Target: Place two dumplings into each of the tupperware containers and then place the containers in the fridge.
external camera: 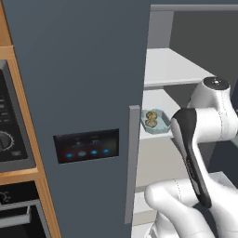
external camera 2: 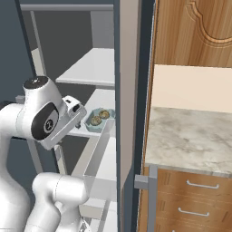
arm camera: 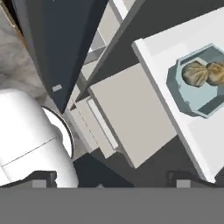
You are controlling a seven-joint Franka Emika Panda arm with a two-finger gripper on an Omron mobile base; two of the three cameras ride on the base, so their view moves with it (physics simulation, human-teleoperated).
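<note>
The fridge (external camera: 83, 83) stands with its slate door swung open, white shelves showing inside. A pale teal tupperware container (external camera: 156, 121) (external camera 2: 100, 119) (arm camera: 192, 94) rests on the middle shelf (arm camera: 170, 57) near its front edge. Two tan dumplings (external camera: 150, 119) (external camera 2: 99, 117) (arm camera: 195, 73) lie side by side in it. My gripper (arm camera: 113, 181) is open with nothing between its fingertips (arm camera: 43, 178). It hangs outside the shelf, a little above and in front of the container and apart from it.
The fridge's grey bar handle (external camera: 133, 162) and lit control panel (external camera: 86, 145) face the left base camera. A wood-framed oven (external camera: 9, 135) stands left of the fridge. Right of it are a marble counter (external camera 2: 190, 140), drawers (external camera 2: 195, 204) and a wooden cabinet (external camera 2: 195, 31). A door bin (external camera 2: 97, 163) juts out low.
</note>
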